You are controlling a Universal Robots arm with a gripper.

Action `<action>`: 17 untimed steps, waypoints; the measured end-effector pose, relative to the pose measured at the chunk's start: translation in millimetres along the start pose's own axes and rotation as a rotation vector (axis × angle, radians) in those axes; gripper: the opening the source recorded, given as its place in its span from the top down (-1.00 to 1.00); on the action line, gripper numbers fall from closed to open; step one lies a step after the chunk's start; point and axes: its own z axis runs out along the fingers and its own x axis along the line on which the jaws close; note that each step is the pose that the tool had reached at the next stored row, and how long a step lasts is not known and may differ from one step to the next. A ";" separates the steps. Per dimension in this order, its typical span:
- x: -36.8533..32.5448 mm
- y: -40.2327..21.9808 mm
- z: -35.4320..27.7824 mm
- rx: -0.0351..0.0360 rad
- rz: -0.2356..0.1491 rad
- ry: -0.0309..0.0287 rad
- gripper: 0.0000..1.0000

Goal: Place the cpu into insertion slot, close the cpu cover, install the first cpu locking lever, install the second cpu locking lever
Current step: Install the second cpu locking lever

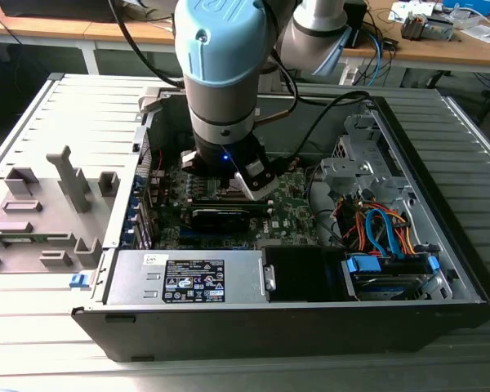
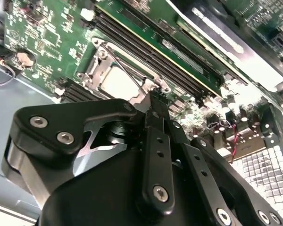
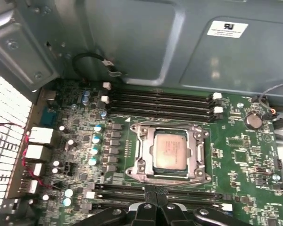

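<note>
- The gripper (image 2: 153,96) hangs low over the green motherboard (image 3: 236,155), its 2 fingers (image 2: 156,155) pressed together and holding nothing, tips just beside the socket's near edge.
- The cpu (image 3: 170,149) already lies in the insertion slot (image 3: 146,129) with the cpu cover (image 3: 142,153) down around it, near the board's middle.
- Risk, as I judge it: tips this close could slip off a thin lever and scrape the board, or the memory slots (image 3: 160,101) beyond.
- The exterior view shows the arm (image 1: 220,73) reaching into the open computer case (image 1: 441,245); the first wrist view alone shows the chip squarely.
</note>
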 end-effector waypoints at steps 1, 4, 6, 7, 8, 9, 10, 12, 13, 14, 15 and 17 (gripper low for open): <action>-2.5 -0.3 0.1 -0.0019 0.001 0.0040 0.79; -6.4 -0.8 1.9 -0.0002 0.021 0.0601 0.79; -9.9 -1.0 2.7 0.0015 0.031 0.0918 0.79; -11.8 -1.1 3.1 0.0017 0.036 0.1041 0.79; -14.4 -1.4 3.4 0.0013 0.039 0.1142 0.79; -15.9 -1.5 3.4 0.0013 0.040 0.1159 0.79; -16.4 -1.6 3.6 0.0013 0.040 0.1175 0.79; -16.3 -2.3 5.8 0.0009 0.042 0.1218 0.79; -16.2 -2.8 7.1 0.0007 0.042 0.1231 0.79; -16.1 -3.3 8.5 0.0007 0.042 0.1241 0.79; -15.8 -4.4 11.7 0.0007 0.043 0.1251 0.79; -12.6 -6.2 17.6 0.0007 0.043 0.1253 0.79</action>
